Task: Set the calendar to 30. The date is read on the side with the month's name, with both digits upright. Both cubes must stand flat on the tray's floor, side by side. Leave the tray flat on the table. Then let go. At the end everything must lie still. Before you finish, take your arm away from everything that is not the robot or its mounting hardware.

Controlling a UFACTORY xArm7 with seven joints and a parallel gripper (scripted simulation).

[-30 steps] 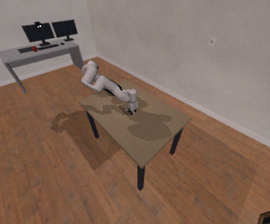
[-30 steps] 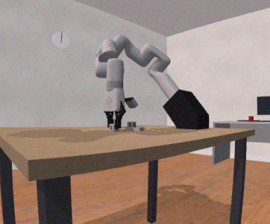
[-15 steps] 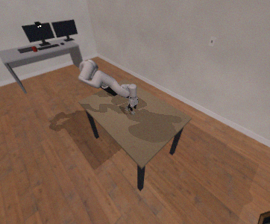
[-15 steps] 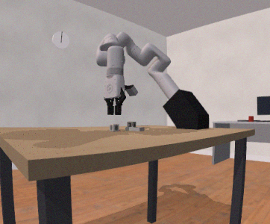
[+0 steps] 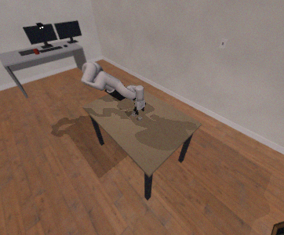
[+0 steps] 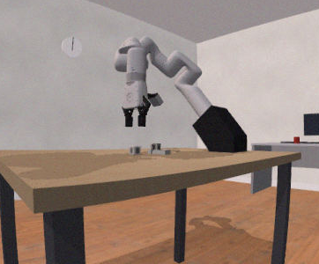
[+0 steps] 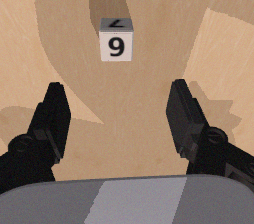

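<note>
Cube (image 7: 116,46) sits on table (image 7: 137,105), below the open gripper (image 7: 122,120).

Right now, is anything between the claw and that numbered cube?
No. In the wrist view only bare table lies between the open gripper and the cube.

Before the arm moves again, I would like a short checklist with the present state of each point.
1. Fingers open and holding nothing: ok; the gripper hangs high above the table.
2. Loose cube resting on the table: ok; it stands apart from the fingers.
3. Which digits that cube shows: 9 on the side facing the wrist camera, 7 on top.
4. Both cubes in the tray: not ok; one cube sits on the table beside it.
5. Date reads 30: cannot tell; the tray is too small to read.
6. Tray flat on the table: ok, as far as the exterior view shows.
</note>
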